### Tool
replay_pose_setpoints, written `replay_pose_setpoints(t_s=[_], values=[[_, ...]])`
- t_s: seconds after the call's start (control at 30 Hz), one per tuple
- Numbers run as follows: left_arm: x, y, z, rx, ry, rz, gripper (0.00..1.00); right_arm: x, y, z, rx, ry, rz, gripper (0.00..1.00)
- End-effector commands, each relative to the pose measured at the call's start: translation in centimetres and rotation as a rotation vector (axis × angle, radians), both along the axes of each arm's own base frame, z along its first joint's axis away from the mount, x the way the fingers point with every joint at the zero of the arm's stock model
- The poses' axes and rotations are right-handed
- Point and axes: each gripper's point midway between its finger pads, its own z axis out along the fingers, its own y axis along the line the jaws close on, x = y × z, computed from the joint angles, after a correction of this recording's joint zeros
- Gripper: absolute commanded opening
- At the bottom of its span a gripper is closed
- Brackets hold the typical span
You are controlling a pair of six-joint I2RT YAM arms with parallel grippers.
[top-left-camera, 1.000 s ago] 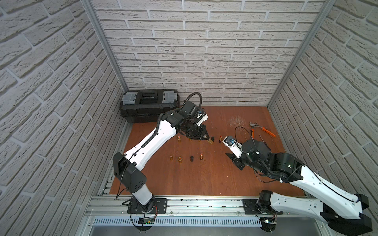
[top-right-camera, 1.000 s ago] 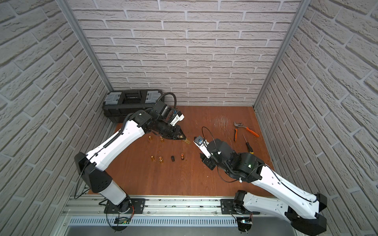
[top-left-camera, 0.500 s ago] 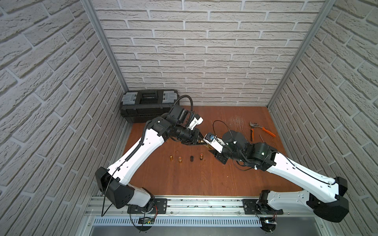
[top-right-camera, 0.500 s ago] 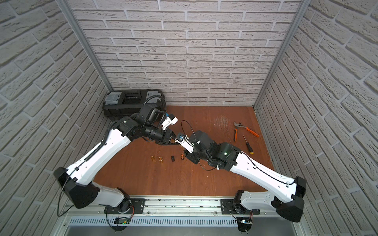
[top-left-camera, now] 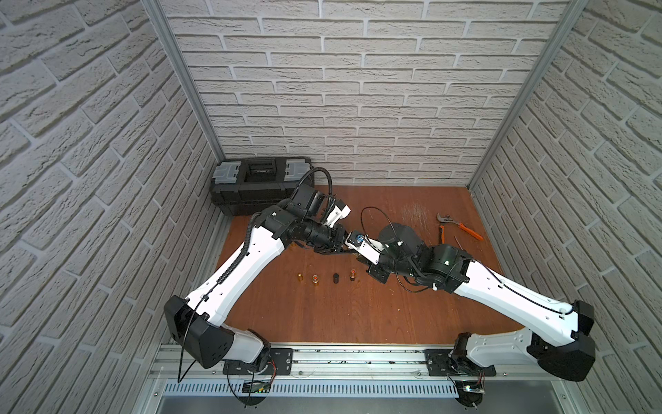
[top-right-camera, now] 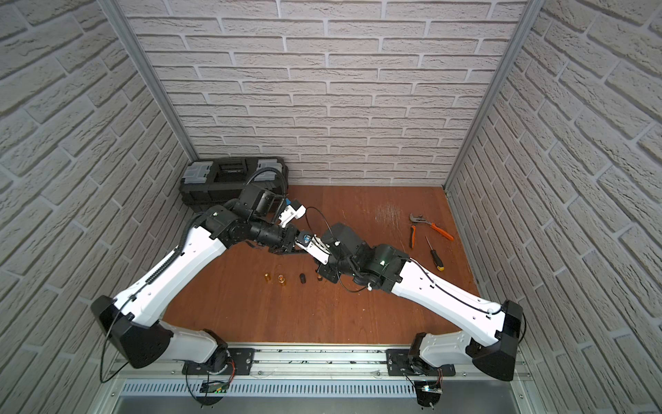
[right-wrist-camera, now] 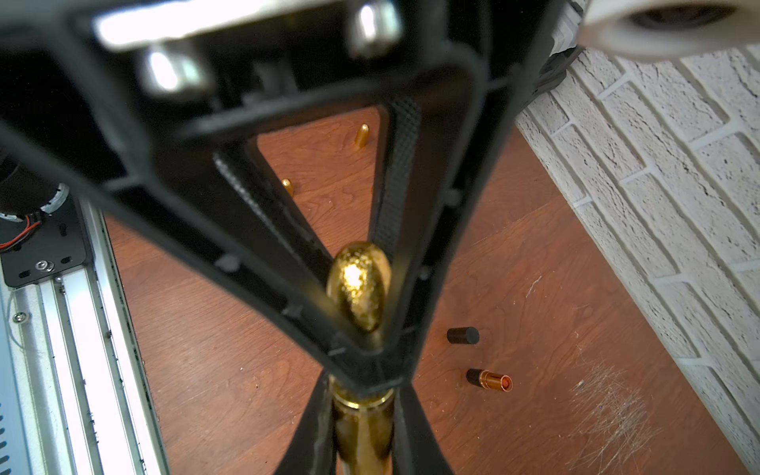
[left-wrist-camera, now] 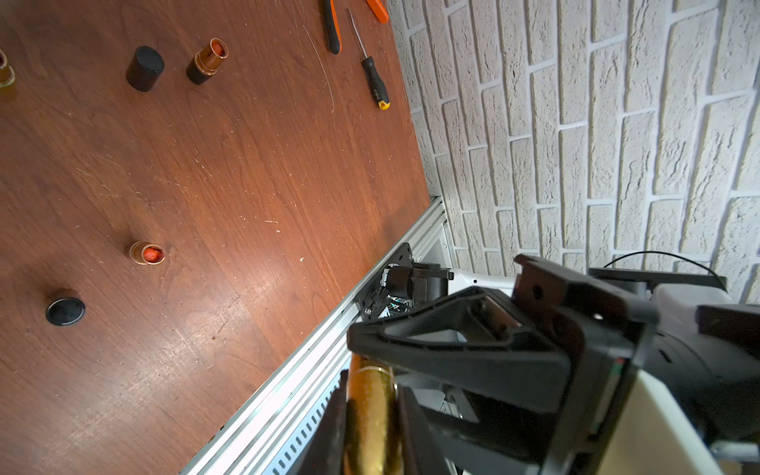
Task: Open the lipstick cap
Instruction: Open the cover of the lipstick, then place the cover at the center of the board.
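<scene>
A gold lipstick [left-wrist-camera: 370, 415] hangs in the air over the middle of the table, held from both ends. My left gripper [left-wrist-camera: 370, 395] is shut on the tube; in the right wrist view its black fingers [right-wrist-camera: 397, 172] frame the lipstick's rounded gold end [right-wrist-camera: 360, 283]. My right gripper [right-wrist-camera: 364, 395] is shut on the opposite part of the tube, just below a bright gold ring [right-wrist-camera: 362, 398]. Which part is the cap I cannot tell. In both top views the two grippers [top-left-camera: 340, 246] [top-right-camera: 304, 250] meet tip to tip and hide the lipstick.
A row of small pieces stands on the wooden table [top-left-camera: 322, 315]: a gold cap [top-left-camera: 299, 276], an open lipstick [top-left-camera: 315, 279], a black cap [top-left-camera: 335, 279] and another open lipstick [top-left-camera: 353, 275]. A black toolbox [top-left-camera: 258, 186] sits at the back left, orange pliers [top-left-camera: 462, 225] and a screwdriver [top-right-camera: 435, 252] at the right.
The right arm swung left across the table to the left gripper and its jaws closed on the lipstick. The left arm drew the lipstick a little to the left and up.
</scene>
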Motion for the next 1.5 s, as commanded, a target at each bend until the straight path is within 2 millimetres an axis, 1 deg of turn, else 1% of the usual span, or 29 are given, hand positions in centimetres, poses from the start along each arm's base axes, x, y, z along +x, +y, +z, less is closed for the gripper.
replay_pose_setpoints(t_s=[0.0, 0.13, 0.27, 0.37, 0.5, 0.57, 0.6, 0.63, 0.7, 0.77, 0.83, 0.9, 0.97, 1.03, 1.13, 1.23, 1.33, 1.4, 1.47], values=[[0.5, 0.9, 1.2, -0.033, -0.031, 0.027, 0.05, 0.4, -0.3, 1.3, 0.018, -0.04, -0.016, 0.07], [1.1, 1.6, 1.4, -0.035, -0.037, 0.041, 0.04, 0.4, -1.5, 0.7, -0.009, -0.052, -0.05, 0.05], [2.4, 3.2, 1.8, -0.035, -0.045, 0.104, 0.03, 0.4, -3.1, -0.3, -0.042, -0.065, -0.097, 0.05], [3.1, 4.1, 2.7, -0.051, -0.059, 0.138, 0.03, 0.3, -4.3, -0.8, -0.055, -0.075, -0.136, 0.05], [3.5, 3.6, 3.6, -0.097, -0.059, 0.138, 0.04, 0.3, -5.2, -1.4, -0.052, -0.086, -0.173, 0.05], [3.8, 3.5, 3.5, -0.097, -0.062, 0.146, 0.05, 0.4, -5.7, -1.3, -0.053, -0.096, -0.196, 0.05], [4.0, 3.3, 3.0, -0.079, -0.061, 0.15, 0.05, 0.4, -6.1, -1.1, -0.056, -0.102, -0.207, 0.05], [4.0, 3.0, 2.3, -0.038, -0.07, 0.148, 0.06, 0.3, -6.4, -0.7, -0.053, -0.106, -0.218, 0.05], [4.3, 1.9, 0.0, 0.074, -0.091, 0.14, 0.07, 0.0, -7.1, 0.4, -0.038, -0.119, -0.233, 0.05], [5.5, 1.0, -2.4, 0.178, -0.119, 0.183, 0.09, -0.4, -8.1, 1.6, -0.027, -0.137, -0.249, 0.05], [6.5, -0.4, -4.5, 0.251, -0.161, 0.198, 0.09, -0.8, -9.4, 3.1, -0.017, -0.158, -0.273, 0.05], [6.9, -2.0, -6.5, 0.328, -0.199, 0.181, 0.09, -1.4, -10.6, 4.3, 0.003, -0.177, -0.289, 0.05], [7.4, -3.2, -8.9, 0.438, -0.255, 0.157, 0.09, -2.0, -11.6, 5.4, 0.028, -0.189, -0.298, 0.05], [7.7, -4.9, -11.2, 0.504, -0.294, 0.121, 0.08, -2.6, -12.4, 6.2, 0.054, -0.2, -0.306, 0.06], [7.9, -7.4, -14.2, 0.531, -0.322, 0.083, 0.08, -3.1, -13.2, 6.5, 0.072, -0.22, -0.311, 0.06], [7.4, -9.5, -17.2, 0.583, -0.337, 0.029, 0.08, -3.4, -13.9, 6.3, 0.074, -0.219, -0.321, 0.06], [6.6, -10.8, -19.7, 0.643, -0.35, -0.024, 0.08, -3.6, -14.1, 6.2, 0.08, -0.214, -0.327, 0.06], [6.2, -11.5, -20.7, 0.65, -0.354, -0.041, 0.08, -3.6, -14.0, 5.9, 0.08, -0.21, -0.327, 0.06], [6.0, -11.7, -21.6, 0.671, -0.359, -0.053, 0.08, -3.5, -13.9, 5.6, 0.072, -0.206, -0.327, 0.06]])
